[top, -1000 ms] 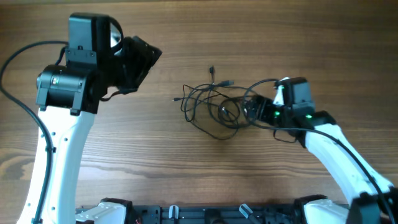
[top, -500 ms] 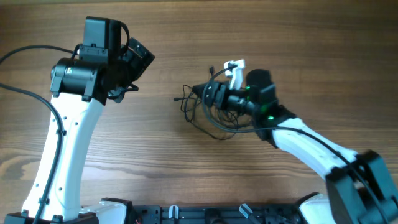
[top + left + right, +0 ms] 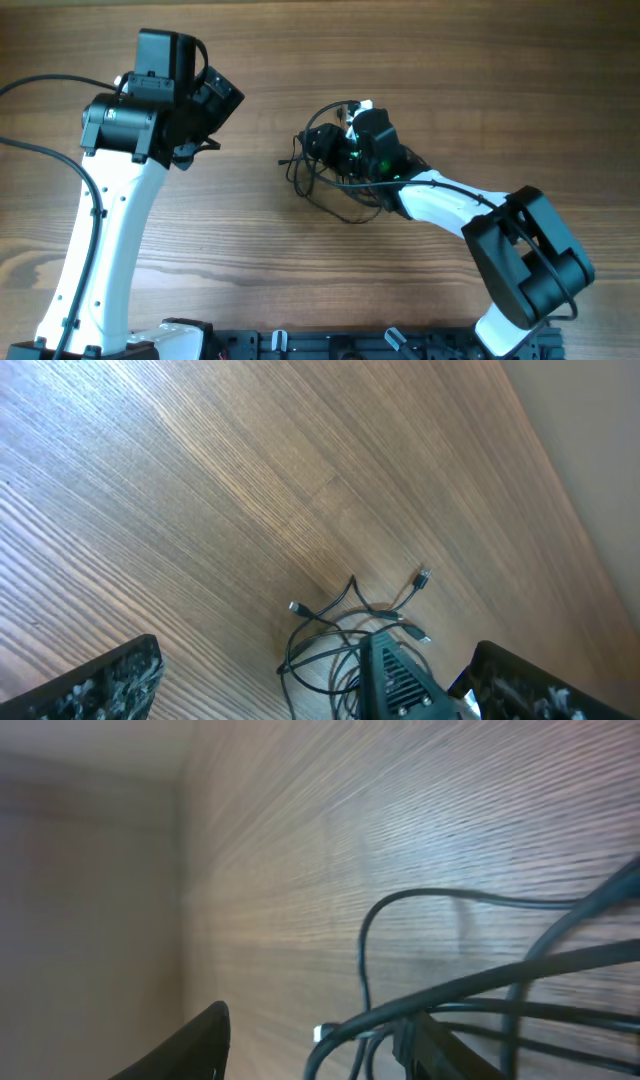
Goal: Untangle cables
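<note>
The cables [image 3: 310, 186] are thin black wires in a loose tangle at the table's centre, with small plug ends poking out to the top and left. My right gripper [image 3: 322, 140] reaches in from the right over the tangle's upper left part. In the right wrist view its fingers [image 3: 315, 1050] are apart, with cable strands [image 3: 362, 970] crossing between them. My left gripper [image 3: 222, 100] hangs open and empty above the table, well left of the tangle. In the left wrist view its fingers [image 3: 310, 685] frame the cables [image 3: 320, 630] from afar.
The wooden table [image 3: 450, 60] has nothing else on it. The thick black cable of the left arm [image 3: 40, 160] loops along the left edge. The arm mounts [image 3: 340, 345] sit along the front edge.
My right arm has swung left across the tangle, from its right edge to its upper left. The left arm has lowered and turned its gripper a little and is still moving slowly.
</note>
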Available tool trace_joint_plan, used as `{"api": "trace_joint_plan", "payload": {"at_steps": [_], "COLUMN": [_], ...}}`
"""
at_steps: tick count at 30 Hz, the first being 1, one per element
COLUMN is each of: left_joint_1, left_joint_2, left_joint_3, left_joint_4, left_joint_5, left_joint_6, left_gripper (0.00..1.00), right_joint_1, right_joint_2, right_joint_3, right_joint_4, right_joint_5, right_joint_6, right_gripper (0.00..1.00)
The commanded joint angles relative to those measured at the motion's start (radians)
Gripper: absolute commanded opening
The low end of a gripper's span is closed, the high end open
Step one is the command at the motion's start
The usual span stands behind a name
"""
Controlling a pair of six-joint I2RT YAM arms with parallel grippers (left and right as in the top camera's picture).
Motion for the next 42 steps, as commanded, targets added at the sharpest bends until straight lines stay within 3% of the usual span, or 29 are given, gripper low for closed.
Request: {"api": "trace_joint_plan", "payload": {"at_steps": [1,5,7,9,11,12,14,17,22,24,26,28,30,33,36,42], "left_joint_1": [0.003,0.003,0.003,0.003,0.003,0.003,0.003,-0.027,-0.161,-0.214,-0.279,-0.314,-0.341,-0.358,-0.357,-0.356], "left_joint_2": [0.005,0.005,0.005,0.011,0.039,0.067,0.159,0.316,0.539,0.592,0.647,0.668,0.676,0.677,0.677,0.677], "left_joint_3": [-0.004,-0.004,-0.004,-0.004,-0.004,-0.004,-0.004,-0.004,-0.004,-0.004,-0.004,-0.004,-0.005,-0.019,-0.101,-0.331], "left_joint_4": [-0.013,-0.020,-0.030,-0.018,0.007,0.024,0.042,0.042,0.163,0.167,0.126,0.110,0.104,0.099,0.162,0.267], "left_joint_5": [-0.003,0.014,0.016,0.114,0.227,0.312,0.618,0.797,1.058,1.044,0.818,0.697,0.502,0.279,0.270,0.149], "left_joint_6": [0.005,0.005,0.010,0.168,0.300,0.376,0.565,0.581,0.585,0.585,0.573,0.569,0.478,0.335,0.326,0.182], "left_gripper": [1.00,1.00,1.00,1.00,1.00,1.00,1.00,1.00,1.00,1.00,0.98,0.84,0.75,0.71,0.70,0.68], "right_joint_1": [0.031,0.028,-0.019,-0.101,-0.158,-0.179,-0.215,-0.218,-0.218,-0.219,-0.245,-0.299,-0.422,-0.628,-0.806,-1.015], "right_joint_2": [0.056,0.060,0.038,-0.029,-0.123,-0.191,-0.349,-0.486,-0.523,-0.528,-0.562,-0.598,-0.651,-0.695,-0.694,-0.694], "right_joint_3": [0.020,0.020,0.020,0.020,0.020,0.020,0.020,0.020,0.020,0.020,0.020,0.020,0.046,0.171,0.362,0.601], "right_joint_4": [0.082,0.207,0.216,0.200,0.092,0.000,-0.180,-0.310,-0.380,-0.393,-0.396,-0.399,-0.456,-0.678,-0.883,-0.916], "right_joint_5": [0.070,0.045,-0.112,-0.370,-0.505,-0.513,-0.502,-0.500,-0.511,-0.532,-0.512,-0.481,-0.423,-0.335,-0.259,-0.203], "right_joint_6": [0.092,0.090,0.032,-0.150,-0.227,-0.283,-0.438,-0.623,-0.633,-0.663,-0.674,-0.672,-0.674,-0.775,-0.860,-0.862], "right_gripper": [0.46,0.05,0.04,0.05,0.05,0.05,0.05,0.05,0.05,0.05,0.05,0.05,0.05,0.04,0.05,0.05]}}
